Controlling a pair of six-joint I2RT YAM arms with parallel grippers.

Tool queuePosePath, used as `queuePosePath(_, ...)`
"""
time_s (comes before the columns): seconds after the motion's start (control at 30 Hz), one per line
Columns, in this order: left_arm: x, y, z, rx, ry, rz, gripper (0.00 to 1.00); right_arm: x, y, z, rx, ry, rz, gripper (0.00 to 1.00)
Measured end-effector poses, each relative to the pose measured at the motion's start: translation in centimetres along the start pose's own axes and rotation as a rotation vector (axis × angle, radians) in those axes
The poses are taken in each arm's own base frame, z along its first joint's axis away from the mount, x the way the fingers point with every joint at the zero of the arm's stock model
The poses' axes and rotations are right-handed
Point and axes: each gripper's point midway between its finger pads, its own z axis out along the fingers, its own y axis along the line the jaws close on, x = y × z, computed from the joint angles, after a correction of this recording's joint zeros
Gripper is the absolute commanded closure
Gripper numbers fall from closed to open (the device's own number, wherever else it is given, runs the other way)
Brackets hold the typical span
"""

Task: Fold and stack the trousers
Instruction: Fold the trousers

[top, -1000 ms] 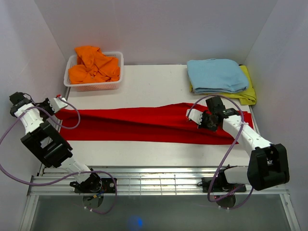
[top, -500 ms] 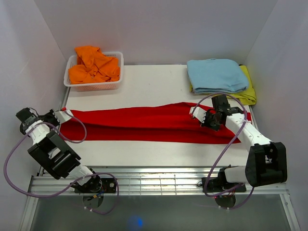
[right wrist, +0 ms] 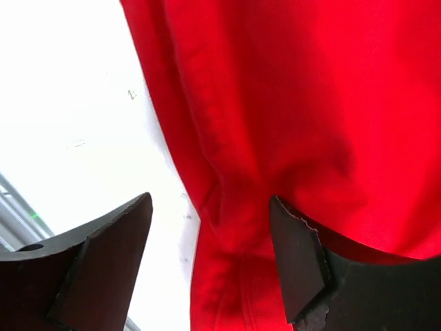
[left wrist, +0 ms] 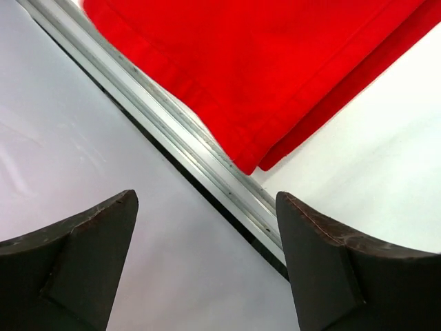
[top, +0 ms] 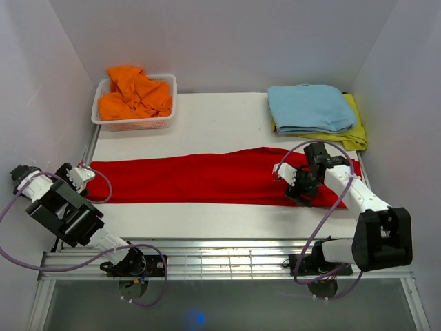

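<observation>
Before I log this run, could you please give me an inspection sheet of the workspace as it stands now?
Surface: white table, bare between the garments.
Job's things: red trousers lie in a long flat strip across the table, with the left end at the edge rail.
Clutter: white basket holding an orange garment; light blue garment stacked on a yellow one.
Hands: left hand open, just off the trousers' left end; right hand open over their right part.
Cables: purple cables loop beside both arms.
Surroundings: plain white walls.
</observation>
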Motion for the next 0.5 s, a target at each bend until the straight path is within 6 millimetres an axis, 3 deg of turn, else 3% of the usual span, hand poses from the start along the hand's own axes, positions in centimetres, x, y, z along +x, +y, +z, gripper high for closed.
queuePosePath(0.17,-4.1,1.6,-3.3,0.016,-0.119,-0.046,0.07,-4.0,-3.6,-5.1,0.122,-0.14,0.042,0.34)
queuePosePath(0.3,-9.8,0.2,-2.7,0.061,-0.205,-0.102,0.1,-6.3,-6.7,-8.3,0.198,-0.253,0.116,0.54)
queuePosePath(0.4,-14.5,-2.9,-0.3,0.147,-0.265,-0.149,0.14,-6.4,-7.2,-6.9,0.145,-0.26,0.191,0.62)
queuePosePath(0.5,-16.3,-6.0,1.9,0.246,-0.274,-0.262,0.19,-5.2,-6.9,-3.8,0.062,-0.207,0.257,0.69)
